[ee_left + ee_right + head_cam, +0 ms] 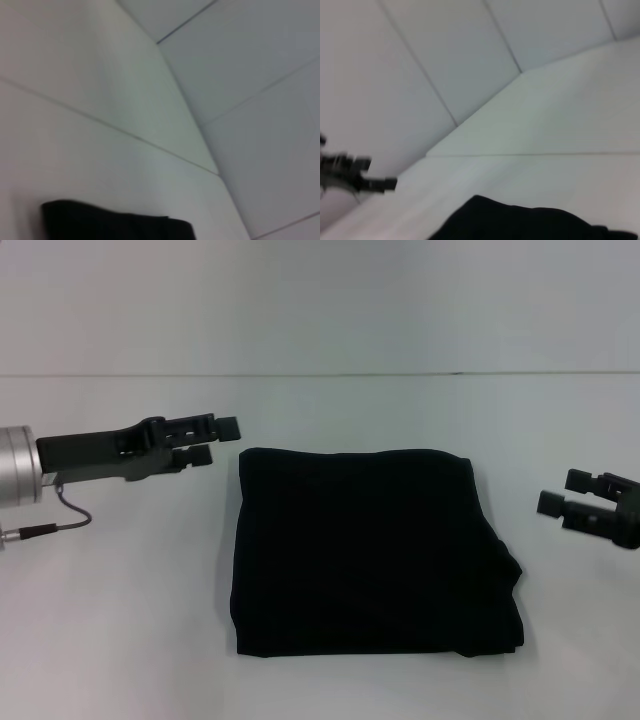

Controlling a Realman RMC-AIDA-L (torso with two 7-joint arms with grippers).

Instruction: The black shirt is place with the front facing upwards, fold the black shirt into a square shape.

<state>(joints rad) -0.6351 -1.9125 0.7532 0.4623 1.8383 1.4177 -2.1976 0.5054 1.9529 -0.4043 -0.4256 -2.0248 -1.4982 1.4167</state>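
while the plain black cloth shirt (370,552) lies folded into a rough square at the centre of the head frame on the white table (120,640), we hold our left gripper (220,440) at centre left, just off the shirt's upper left corner, fingers wide apart and holding nothing. our right gripper (558,492) hangs at the right edge, apart from the cloth, fingers spread and bare.

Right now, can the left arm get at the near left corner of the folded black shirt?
Probably yes. The left gripper hangs open beside the far left corner of the black shirt, and only bare table lies between it and the near corner.
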